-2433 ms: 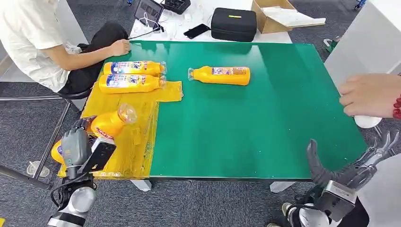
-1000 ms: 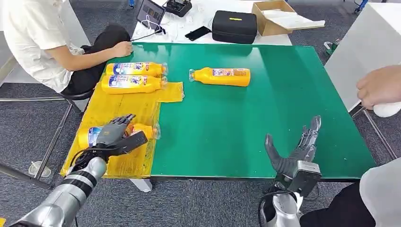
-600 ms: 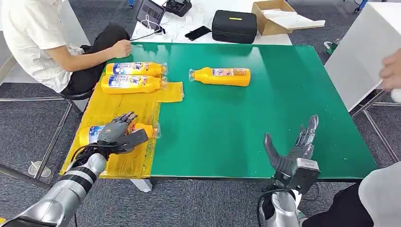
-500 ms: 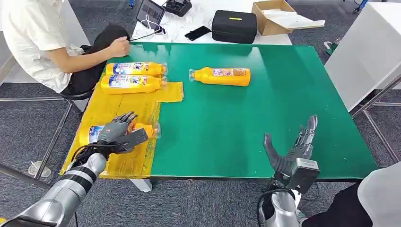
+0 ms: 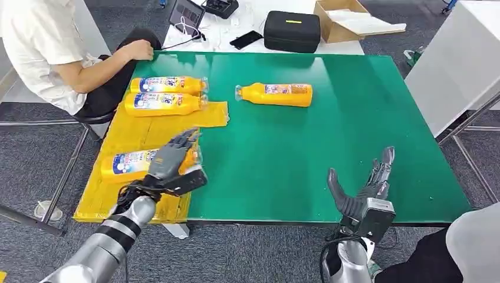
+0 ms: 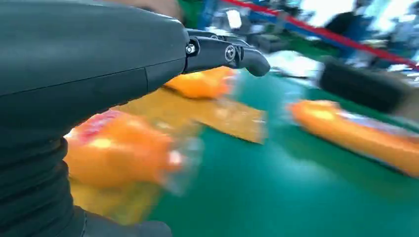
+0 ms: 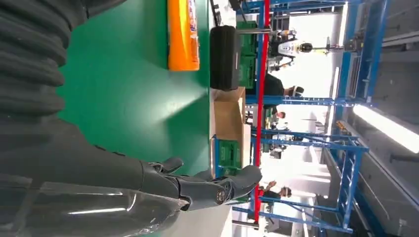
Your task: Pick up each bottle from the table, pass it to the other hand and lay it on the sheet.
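Note:
An orange bottle lies on its side on the green table, also seen from the right wrist and blurred from the left wrist. Three more orange bottles lie on the yellow sheet: two side by side at the far end, and one near me. My left hand hovers open over that near bottle's cap end, holding nothing. My right hand stands open with fingers spread at the table's near edge, far from the bottle on the table.
A seated person is at the table's far left corner, one hand near the edge. Beyond the table lie a black case, a cardboard box, a phone and a tablet. A white table stands at right.
My left hand laid its bottle on the sheet, let go and moved right, toward the green table. The person's hand at right left the view. My right hand came down over the table edge.

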`<control>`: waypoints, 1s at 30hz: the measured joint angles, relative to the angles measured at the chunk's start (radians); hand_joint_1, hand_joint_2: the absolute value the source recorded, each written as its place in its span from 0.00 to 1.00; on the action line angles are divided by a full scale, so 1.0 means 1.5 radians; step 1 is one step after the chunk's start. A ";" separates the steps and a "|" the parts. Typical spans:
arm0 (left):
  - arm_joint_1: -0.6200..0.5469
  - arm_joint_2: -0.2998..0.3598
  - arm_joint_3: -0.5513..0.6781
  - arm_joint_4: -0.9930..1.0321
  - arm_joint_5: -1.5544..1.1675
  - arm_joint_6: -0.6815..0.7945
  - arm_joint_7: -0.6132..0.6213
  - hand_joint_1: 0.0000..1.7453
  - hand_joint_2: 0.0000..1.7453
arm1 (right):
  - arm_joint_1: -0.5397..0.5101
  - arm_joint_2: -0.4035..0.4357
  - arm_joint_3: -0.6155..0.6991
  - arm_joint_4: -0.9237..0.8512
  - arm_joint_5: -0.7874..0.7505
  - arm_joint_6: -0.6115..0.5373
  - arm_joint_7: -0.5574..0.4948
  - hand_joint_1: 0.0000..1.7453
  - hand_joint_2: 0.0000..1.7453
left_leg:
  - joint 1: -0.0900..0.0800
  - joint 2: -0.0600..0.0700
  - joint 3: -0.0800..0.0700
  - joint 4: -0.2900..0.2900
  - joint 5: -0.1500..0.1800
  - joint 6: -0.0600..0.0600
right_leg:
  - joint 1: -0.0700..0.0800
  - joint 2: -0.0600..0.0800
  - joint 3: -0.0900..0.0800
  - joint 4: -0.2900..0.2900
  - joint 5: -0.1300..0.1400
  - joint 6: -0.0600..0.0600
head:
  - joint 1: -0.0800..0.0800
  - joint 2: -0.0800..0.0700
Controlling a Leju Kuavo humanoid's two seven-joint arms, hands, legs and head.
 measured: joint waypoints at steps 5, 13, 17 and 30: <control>0.023 -0.001 -0.038 -0.072 0.038 -0.008 -0.023 0.00 1.00 | 0.000 0.000 0.000 0.003 0.000 -0.007 0.000 0.00 1.00 | 0.001 0.000 0.000 0.000 0.000 0.000 | 0.001 0.000 -0.001 0.000 0.000 0.000 | 0.000 0.000; 0.045 0.001 -0.073 -0.162 0.061 -0.007 -0.025 0.00 1.00 | 0.004 -0.001 -0.003 0.004 -0.001 -0.012 0.000 0.00 1.00 | 0.000 0.000 -0.001 0.000 0.000 0.000 | 0.000 0.000 -0.001 0.000 0.000 0.000 | 0.000 0.000; 0.047 0.003 -0.081 -0.178 0.070 -0.014 -0.025 0.00 1.00 | 0.004 -0.001 -0.003 0.005 -0.001 -0.012 0.000 0.00 1.00 | 0.000 0.000 -0.001 0.000 0.000 0.000 | 0.000 0.000 -0.001 0.000 0.000 0.000 | 0.000 0.000; 0.186 -0.040 -0.094 -0.363 0.398 0.026 0.034 0.00 1.00 | 0.003 -0.038 0.037 0.058 0.158 -0.025 0.001 0.00 1.00 | 0.000 0.001 -0.001 0.000 -0.002 0.001 | 0.000 0.000 -0.001 0.000 -0.001 0.000 | 0.000 0.000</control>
